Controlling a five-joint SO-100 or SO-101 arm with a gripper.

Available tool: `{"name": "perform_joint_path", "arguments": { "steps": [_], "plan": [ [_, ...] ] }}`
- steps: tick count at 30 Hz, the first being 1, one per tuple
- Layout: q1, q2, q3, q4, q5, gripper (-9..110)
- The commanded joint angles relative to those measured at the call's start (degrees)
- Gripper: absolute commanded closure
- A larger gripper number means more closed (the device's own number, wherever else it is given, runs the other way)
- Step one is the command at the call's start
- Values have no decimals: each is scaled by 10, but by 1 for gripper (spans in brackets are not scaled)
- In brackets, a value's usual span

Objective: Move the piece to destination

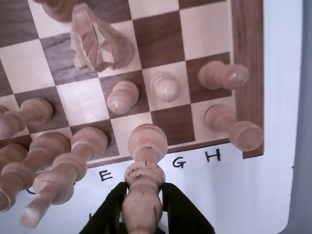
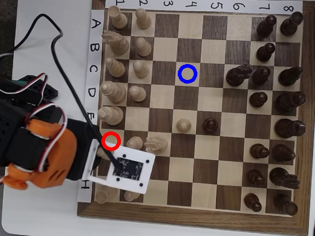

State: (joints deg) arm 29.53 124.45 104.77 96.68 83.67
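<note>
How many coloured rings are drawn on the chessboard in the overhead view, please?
2. The blue ring marks a light square in column 4, row C; the red ring is drawn over a square in column 1, beside the arm. The arm could hide others.

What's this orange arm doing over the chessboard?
It's playing a move. The gripper is closed around the stem of a cream bishop at the board's edge, near the letters E and G in the wrist view. From overhead, the arm covers that corner, where a red ring marks the spot. The blue ring, on a light square in row C, has no piece on it yet. The other pieces stand undisturbed.
</note>
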Motion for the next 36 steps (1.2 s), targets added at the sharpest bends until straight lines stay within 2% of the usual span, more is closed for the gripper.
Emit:
{"name": "perform_joint_path", "arguments": {
  "steps": [1, 17, 36],
  "plan": [
    [10, 33, -39, 4, -13, 101],
    [62, 176, -42, 7, -112, 100],
    [97, 140, -117, 6, -138, 99]
  ]
}}
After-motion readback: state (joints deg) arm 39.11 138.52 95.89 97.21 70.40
